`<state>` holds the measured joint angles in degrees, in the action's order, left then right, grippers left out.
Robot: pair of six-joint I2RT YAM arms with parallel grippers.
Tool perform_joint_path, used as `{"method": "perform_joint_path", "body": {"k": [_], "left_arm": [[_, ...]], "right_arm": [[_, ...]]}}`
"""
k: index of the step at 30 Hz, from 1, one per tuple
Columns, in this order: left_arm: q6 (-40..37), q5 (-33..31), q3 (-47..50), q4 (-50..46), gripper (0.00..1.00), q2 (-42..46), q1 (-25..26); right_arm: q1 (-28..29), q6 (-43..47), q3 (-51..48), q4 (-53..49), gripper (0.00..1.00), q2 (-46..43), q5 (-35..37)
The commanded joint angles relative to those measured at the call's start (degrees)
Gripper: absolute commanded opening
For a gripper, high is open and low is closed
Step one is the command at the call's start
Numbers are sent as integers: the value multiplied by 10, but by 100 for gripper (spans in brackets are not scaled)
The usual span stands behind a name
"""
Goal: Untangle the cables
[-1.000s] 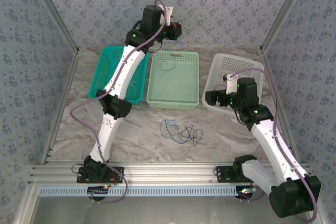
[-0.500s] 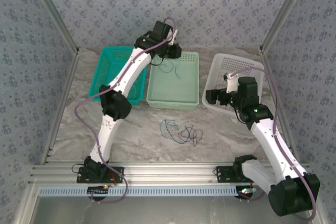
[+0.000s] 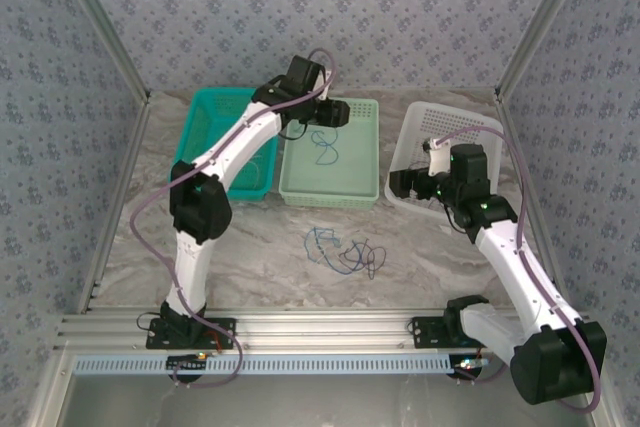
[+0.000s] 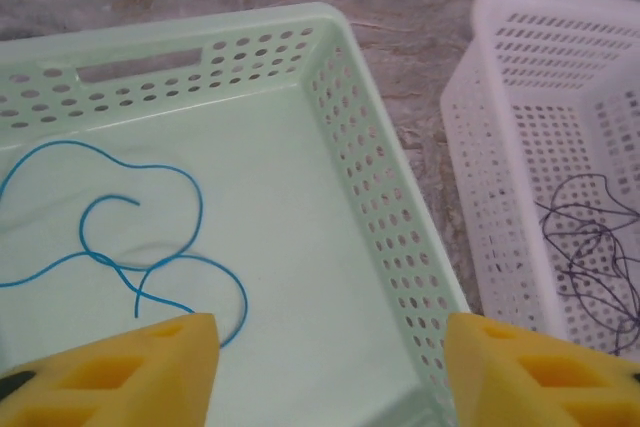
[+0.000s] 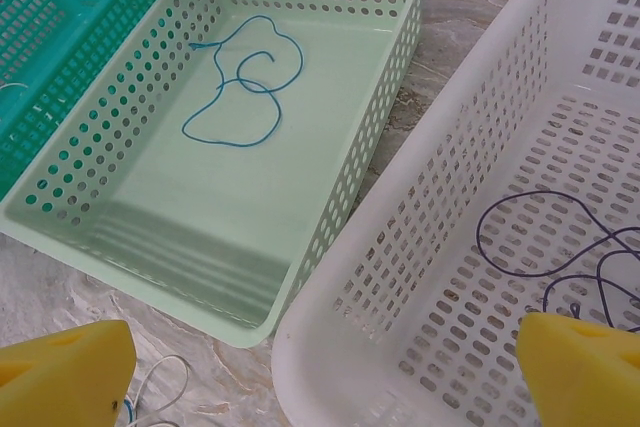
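Observation:
A blue cable [image 3: 325, 147] lies loose in loops on the floor of the pale green basket [image 3: 330, 199]. My left gripper [image 3: 333, 114] hangs over that basket's far end. In the left wrist view the left gripper [image 4: 330, 372] is open, with the blue cable [image 4: 120, 247] just beyond its left fingertip and nothing between the fingers. A tangle of thin cables [image 3: 345, 252] lies on the table in front of the baskets. My right gripper [image 3: 405, 185] is open at the white basket's near left corner. A dark purple cable [image 5: 560, 247] lies in the white basket [image 5: 420, 247].
A teal basket [image 3: 215, 97] stands left of the green one, and the left arm stretches above it. In the right wrist view a whitish loop [image 5: 160, 387] of the table tangle shows by the left fingertip. Bare marble table lies either side of the tangle.
My left gripper moved forward and down over the green basket and opened. The blue cable dropped from it onto the basket floor. The right arm stayed still.

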<state>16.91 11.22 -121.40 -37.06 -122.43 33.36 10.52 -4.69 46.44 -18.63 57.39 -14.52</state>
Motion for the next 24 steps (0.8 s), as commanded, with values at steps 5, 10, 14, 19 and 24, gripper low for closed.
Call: {"method": "perform_joint_path", "body": {"k": [5,10,14,19,24], "left_arm": [[-39,-82,265,200,99,212,29],[-28,-94,489,306,99,380,31],[-5,-136,562,266,99,454,32],[21,-168,633,262,99,520,32],[28,-196,678,266,99,569,30]], "right_arm": [[66,0,8,-38,99,6,-7],[197,-17,-8,-59,95,10,58],[292,-49,-20,-26,88,68,70],[335,-65,5,-21,75,172,70],[362,-73,18,-6,70,231,80]]}}
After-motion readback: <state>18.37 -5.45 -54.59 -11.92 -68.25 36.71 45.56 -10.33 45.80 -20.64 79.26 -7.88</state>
